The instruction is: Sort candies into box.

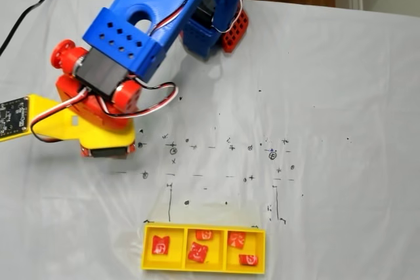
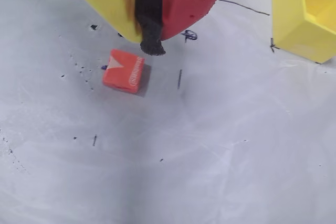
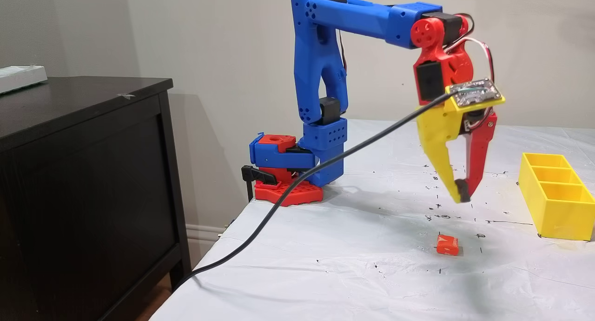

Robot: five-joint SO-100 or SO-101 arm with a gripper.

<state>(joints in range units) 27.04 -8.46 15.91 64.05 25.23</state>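
While the gripper (image 3: 462,196), one yellow and one red tapered plastic finger with black pads pressed together on nothing, hangs above the sheet-covered desk (image 3: 353,265), one square orange-red wrapped candy (image 3: 447,244) lies flat below it. Five candies (image 1: 197,252) sit inside the yellow three-compartment box (image 1: 203,268).

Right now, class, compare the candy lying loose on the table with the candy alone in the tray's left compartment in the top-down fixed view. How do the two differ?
1. The loose candy lies on the white table cover, outside the tray; the lone candy sits inside the yellow tray.
2. The loose candy lies below the shut end effector, untouched; the lone candy is far from it.

Both are small, square, red wrapped pieces with white markings.
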